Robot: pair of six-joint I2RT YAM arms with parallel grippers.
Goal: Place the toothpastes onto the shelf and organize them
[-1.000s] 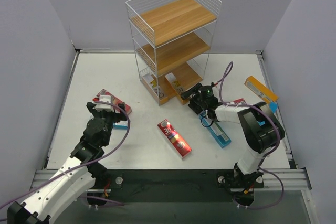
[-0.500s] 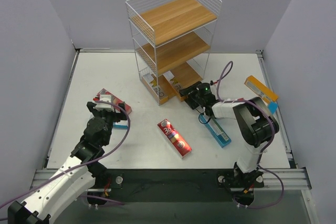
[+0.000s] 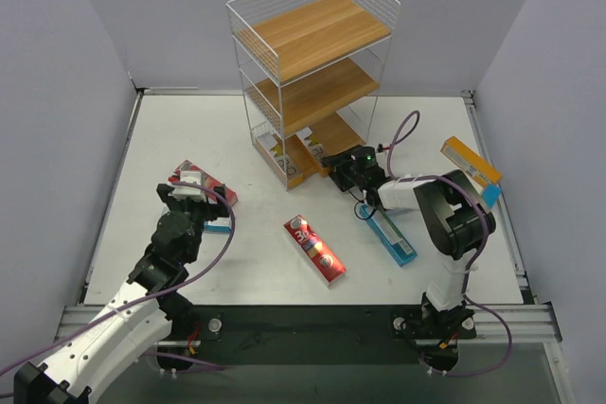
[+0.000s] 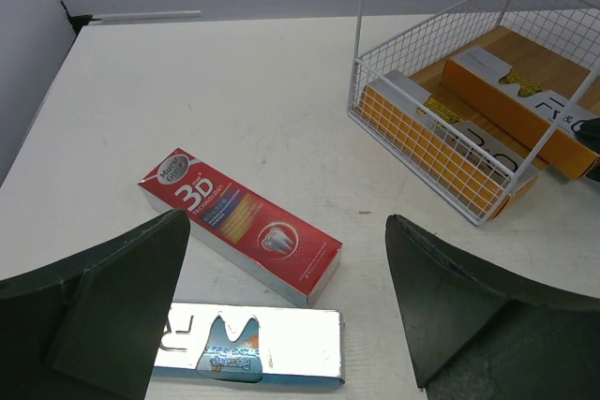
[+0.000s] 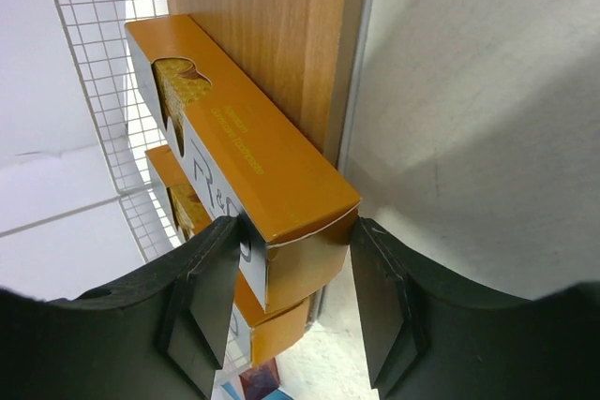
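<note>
The white wire shelf (image 3: 312, 63) stands at the back. My right gripper (image 3: 345, 173) is shut on the near end of an orange-and-white carton (image 3: 326, 158) lying on the bottom board. In the right wrist view my fingers (image 5: 202, 302) press both sides of that carton (image 5: 246, 152). A second orange carton (image 5: 281, 336) lies beside it. My left gripper (image 3: 196, 202) is open and empty. It hovers over a silver-and-blue carton (image 4: 248, 358), next to a red "3D" carton (image 4: 242, 227).
Another red carton (image 3: 315, 250) lies at the table's middle front. A teal carton (image 3: 389, 235) lies under my right arm. An orange carton (image 3: 471, 161) rests at the right edge. The shelf's bottom basket (image 4: 450, 119) holds two orange cartons (image 4: 441, 142).
My right gripper has moved left toward the shelf, sliding the orange carton further onto the bottom board. The left arm has not moved.
</note>
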